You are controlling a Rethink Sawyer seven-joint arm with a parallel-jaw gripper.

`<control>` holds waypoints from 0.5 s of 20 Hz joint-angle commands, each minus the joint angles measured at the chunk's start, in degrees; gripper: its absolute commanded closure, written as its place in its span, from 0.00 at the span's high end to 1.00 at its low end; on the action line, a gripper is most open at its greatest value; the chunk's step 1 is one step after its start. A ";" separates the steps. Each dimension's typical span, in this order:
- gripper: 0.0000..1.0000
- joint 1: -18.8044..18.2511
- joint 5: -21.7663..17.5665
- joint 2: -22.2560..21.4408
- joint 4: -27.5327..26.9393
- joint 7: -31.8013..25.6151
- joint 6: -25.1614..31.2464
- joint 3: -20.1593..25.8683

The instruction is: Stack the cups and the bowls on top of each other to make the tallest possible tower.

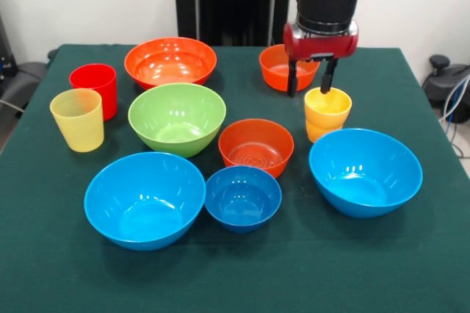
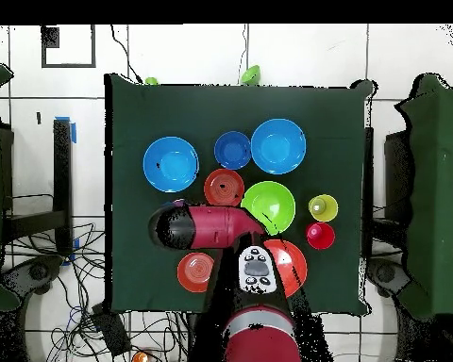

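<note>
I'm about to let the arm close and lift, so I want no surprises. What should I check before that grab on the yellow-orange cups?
1. Gripper open: ok, fingers spread.
2. Fingers straddle the rim of the yellow-orange cup pair: cannot tell; one seems inside, one outside.
3. Pair upright: ok.
4. Room beside the large light-blue bowl: ok, a gap shows.
5. Small orange bowl behind clear of the fingers: cannot tell.

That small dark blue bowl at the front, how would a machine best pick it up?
Probably by the rim, from straight above. The small dark blue bowl sits upright and open, so one finger could go inside and one outside its thin wall. Its far side nearly touches an orange bowl, so the near edge, with bare table in front, looks easiest.
</note>
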 commanded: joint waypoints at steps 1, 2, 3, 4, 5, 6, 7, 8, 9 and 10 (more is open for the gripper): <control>1.00 0.30 -3.60 4.76 -2.66 4.61 -3.91 3.14; 1.00 0.36 -3.60 4.94 -2.77 4.64 -3.96 3.09; 1.00 0.50 -3.48 5.24 -3.16 4.66 -3.72 3.06; 1.00 0.50 -3.49 5.47 -3.28 4.65 -3.71 3.06; 1.00 0.75 -3.64 5.96 -3.35 4.73 -4.03 2.79; 1.00 0.77 -3.62 6.30 -3.36 4.84 -4.24 2.75; 1.00 0.76 -3.51 6.66 -3.28 4.97 -4.36 2.80; 1.00 0.75 -3.40 7.02 -3.20 5.10 -4.48 2.85; 1.00 0.37 -3.08 7.31 -2.84 5.16 -4.35 3.30; 1.00 0.28 -2.98 7.51 -2.72 5.26 -4.52 3.43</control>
